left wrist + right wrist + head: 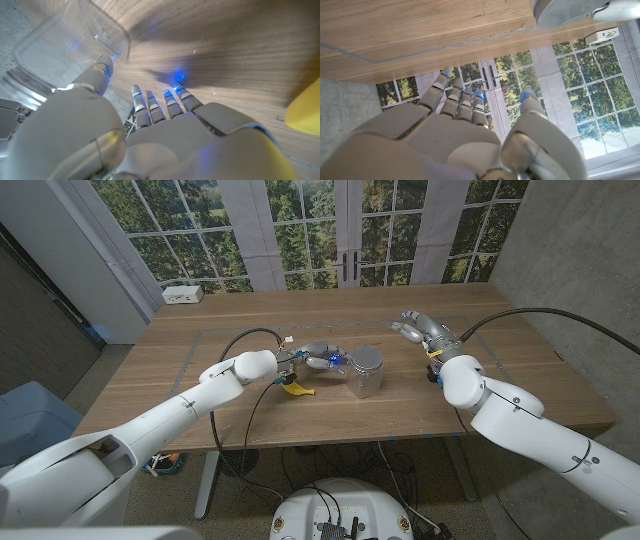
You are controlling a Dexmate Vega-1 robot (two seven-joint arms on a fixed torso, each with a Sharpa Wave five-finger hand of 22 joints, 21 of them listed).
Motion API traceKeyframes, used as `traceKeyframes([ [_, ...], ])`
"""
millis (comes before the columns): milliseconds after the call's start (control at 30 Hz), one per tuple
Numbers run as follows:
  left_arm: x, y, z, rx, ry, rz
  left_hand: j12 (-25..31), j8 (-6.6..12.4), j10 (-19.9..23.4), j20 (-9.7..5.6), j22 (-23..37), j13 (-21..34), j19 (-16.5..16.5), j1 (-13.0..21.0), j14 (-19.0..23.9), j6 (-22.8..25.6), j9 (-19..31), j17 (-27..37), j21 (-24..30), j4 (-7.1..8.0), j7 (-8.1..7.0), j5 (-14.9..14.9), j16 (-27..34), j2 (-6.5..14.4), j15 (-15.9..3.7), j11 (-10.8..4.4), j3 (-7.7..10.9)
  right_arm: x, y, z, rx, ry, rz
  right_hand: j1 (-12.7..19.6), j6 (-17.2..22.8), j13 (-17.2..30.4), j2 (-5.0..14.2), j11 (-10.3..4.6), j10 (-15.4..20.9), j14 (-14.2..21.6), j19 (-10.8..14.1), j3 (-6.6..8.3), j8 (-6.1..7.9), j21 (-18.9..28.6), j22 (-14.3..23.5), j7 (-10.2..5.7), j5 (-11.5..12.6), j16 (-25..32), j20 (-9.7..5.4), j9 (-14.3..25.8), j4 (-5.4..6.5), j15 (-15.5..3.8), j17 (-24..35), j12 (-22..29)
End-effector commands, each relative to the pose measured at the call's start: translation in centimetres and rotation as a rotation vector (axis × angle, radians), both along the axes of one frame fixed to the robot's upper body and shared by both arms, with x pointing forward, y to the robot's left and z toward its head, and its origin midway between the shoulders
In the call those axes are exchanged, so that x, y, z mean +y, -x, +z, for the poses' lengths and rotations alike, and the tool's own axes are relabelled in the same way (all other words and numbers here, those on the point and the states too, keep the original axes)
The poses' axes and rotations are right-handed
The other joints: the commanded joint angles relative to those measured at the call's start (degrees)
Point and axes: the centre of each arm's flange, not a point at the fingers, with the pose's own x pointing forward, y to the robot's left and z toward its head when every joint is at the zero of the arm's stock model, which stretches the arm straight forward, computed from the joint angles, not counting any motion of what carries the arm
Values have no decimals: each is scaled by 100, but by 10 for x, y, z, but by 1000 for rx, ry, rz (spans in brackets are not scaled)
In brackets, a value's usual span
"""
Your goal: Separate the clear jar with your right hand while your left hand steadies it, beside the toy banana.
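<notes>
The clear jar (367,374) stands upright near the table's middle with a grey lid (367,358) on it. Its clear wall (65,45) is close in the left wrist view, and the lid (565,11) also shows in the right wrist view. My left hand (316,357) is at the jar's left side, fingers (150,102) stretched out and apart, thumb tip (101,70) at the jar's wall, not wrapped around it. The yellow toy banana (297,388) (303,107) lies just in front of that hand. My right hand (420,331) is behind and to the right of the jar, fingers (455,97) spread, holding nothing.
A white power box (182,294) sits at the table's back left corner. A black cable (250,336) loops over my left forearm. A taped rectangle outline (200,335) marks the wooden table (480,310). Windows stand behind.
</notes>
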Motion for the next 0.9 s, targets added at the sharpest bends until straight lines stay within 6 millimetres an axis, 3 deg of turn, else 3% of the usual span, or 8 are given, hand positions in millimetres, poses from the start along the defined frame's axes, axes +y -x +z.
traceKeyframes([
  [33,-1,0,4,15,-14,-27,-97,-149,-176,54,7,18,-40,-17,-111,-393,-2,9,5,14,-46,-35,-44,60,7,45,-112,0,0,4,17,55,-37,-25,-33,31,-79,9,-20,-32,9,-31,3,16,26,14,-13,-4,4,25,9,-6,37,29],
  [100,0,3,10,26,-60,-39,-160,-303,-382,87,7,22,-153,-26,-287,-728,-30,10,-24,23,-16,-36,-77,78,104,101,-207,0,-1,4,7,49,-44,-33,-36,34,-86,15,-21,-32,8,-38,3,17,27,15,-18,-2,4,26,14,-6,41,31],
  [167,1,9,18,13,-95,-47,-214,-607,-775,134,6,22,-317,-23,-589,-1340,-95,11,-33,15,-47,-44,-81,60,248,169,-335,-1,-2,5,6,45,-43,-39,-36,37,-90,12,-25,-30,11,-43,5,18,27,13,-21,0,6,26,18,-7,44,32],
  [233,3,15,25,2,-127,-40,-233,-741,-1066,113,2,16,-397,-48,-807,-1615,-131,11,-35,-6,-100,-73,-88,-113,304,214,-476,0,-3,6,1,44,-47,-47,-34,41,-94,8,-29,-32,10,-48,8,19,27,12,-25,2,6,27,24,-11,48,33],
  [433,3,24,31,17,-167,-75,-234,-885,-1330,39,-1,6,-470,-116,-945,-1958,-174,12,-31,-9,-268,-123,-71,-386,265,97,-685,2,-6,8,-8,40,-39,-63,-39,51,-97,14,-26,-30,17,-59,11,24,28,11,-34,9,7,28,36,-21,59,42],
  [900,7,33,25,95,-76,-195,-221,-984,-1436,34,-1,-3,-415,-221,-835,-2202,-205,14,-2,18,-280,-116,-17,-555,204,54,-867,10,-7,5,-9,41,-39,-75,-44,71,-87,-4,-20,-10,31,-70,21,34,29,3,-44,31,-9,30,52,-35,84,59],
])
